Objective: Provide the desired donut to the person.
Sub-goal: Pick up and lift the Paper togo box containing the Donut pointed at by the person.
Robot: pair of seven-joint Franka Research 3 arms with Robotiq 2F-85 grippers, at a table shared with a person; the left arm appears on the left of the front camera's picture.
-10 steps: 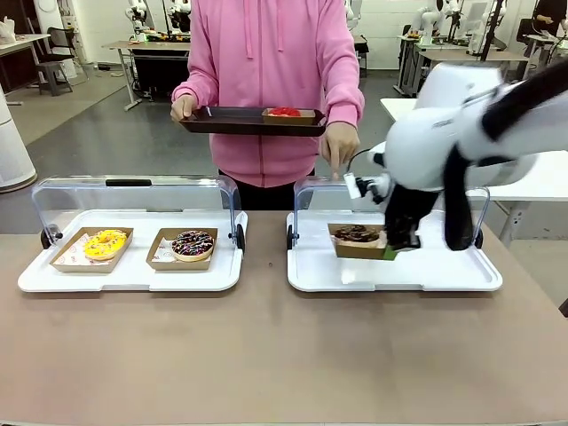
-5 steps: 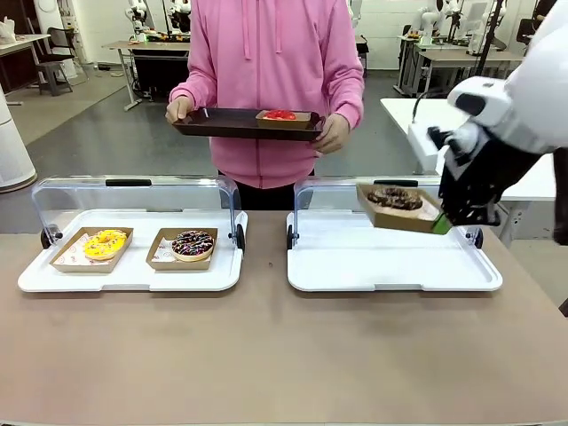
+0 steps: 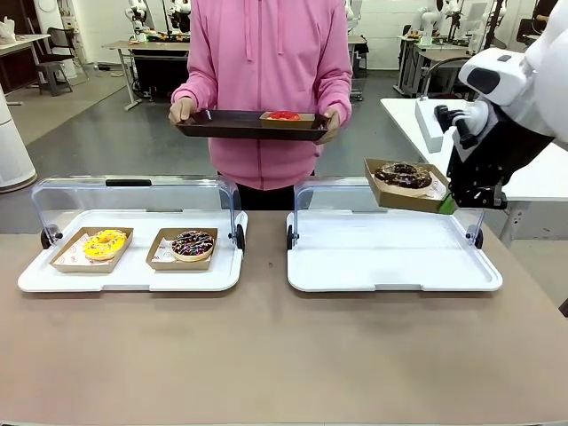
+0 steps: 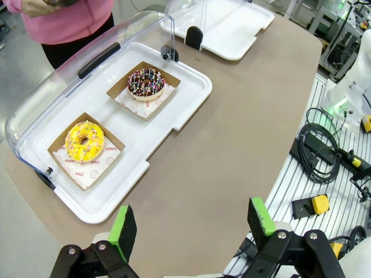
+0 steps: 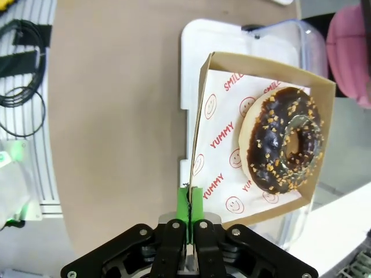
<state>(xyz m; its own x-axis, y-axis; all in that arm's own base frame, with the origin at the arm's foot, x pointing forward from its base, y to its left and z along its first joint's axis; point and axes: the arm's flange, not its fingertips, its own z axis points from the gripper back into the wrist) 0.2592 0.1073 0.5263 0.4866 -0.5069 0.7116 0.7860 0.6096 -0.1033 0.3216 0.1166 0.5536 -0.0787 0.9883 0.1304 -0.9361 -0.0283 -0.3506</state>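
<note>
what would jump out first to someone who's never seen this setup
The right gripper pinches the edge of a cardboard box holding a chocolate donut, in the air over the white tray on the robot's right. Across the table, the person in a pink hoodie holds out a dark tray carrying a red-topped donut.

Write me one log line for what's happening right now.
right gripper: shut on rim of cardboard tray | chocolate donut: in that tray, held above white tray | left gripper: open, empty | person: holding dark serving tray
</note>
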